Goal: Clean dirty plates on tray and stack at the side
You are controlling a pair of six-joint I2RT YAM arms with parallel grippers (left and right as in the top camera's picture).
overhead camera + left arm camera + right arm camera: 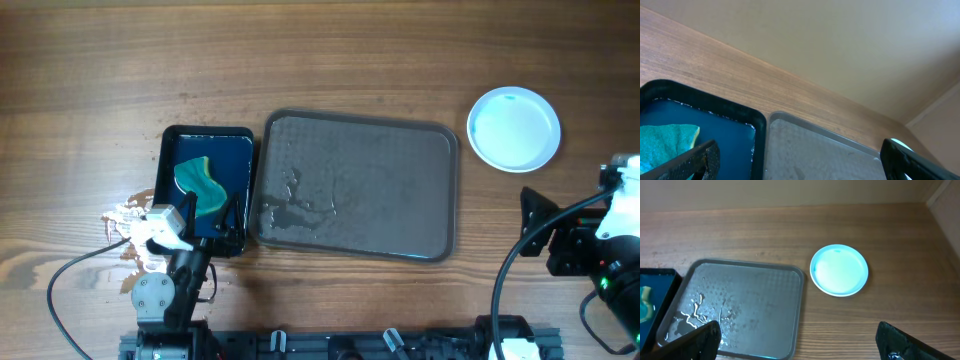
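- My left gripper [800,165]: fingers spread wide, nothing between them. It hangs over the small black tray [205,190].
- The left wrist view shows the black tray under the left finger, with blue water in it and a sponge [665,142] lying in it. The overhead view confirms the sponge sits around that tray's middle.
- My right gripper [802,345]: fingers released and wide apart, holding nothing.
- Plates [839,270]: on the bare table ahead of the right gripper and slightly to its right, well apart from the grey tray.
- From above I see only one white disc, clean on top. No view shows the side, so I cannot count the stack.
- The right wrist view shows water streaks on the grey tray's near-left part, ahead-left of that gripper. The left wrist view catches only the tray's rim and corner.
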